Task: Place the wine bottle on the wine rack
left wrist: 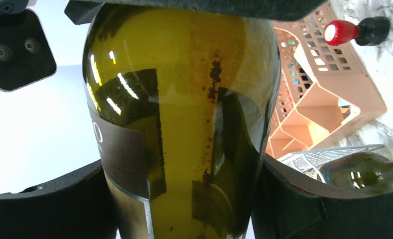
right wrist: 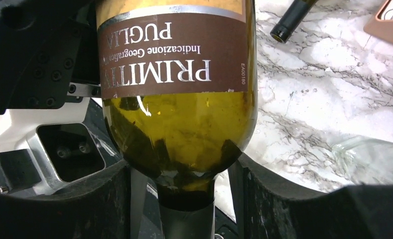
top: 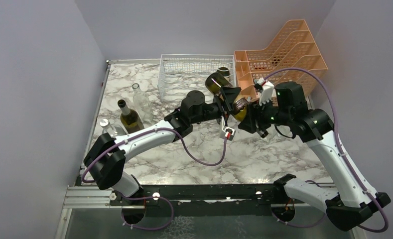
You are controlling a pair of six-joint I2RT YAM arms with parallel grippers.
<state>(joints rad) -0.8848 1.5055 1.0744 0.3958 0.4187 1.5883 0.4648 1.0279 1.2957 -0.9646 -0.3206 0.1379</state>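
Observation:
The wine bottle, olive-green glass with a brown label, hangs tilted in the air in front of the white wire wine rack. My left gripper is shut on the bottle's body. In the left wrist view the bottle fills the gap, with both pads pressed on the glass around the gripper. My right gripper is open and straddles the neck. In the right wrist view, gaps show on both sides of the neck. A corner of the rack shows in the left wrist view.
An orange perforated tiered tray stands right of the rack. Another bottle lies in the rack's right end. At the left stand a green bottle and two clear bottles. Walls close in on both sides.

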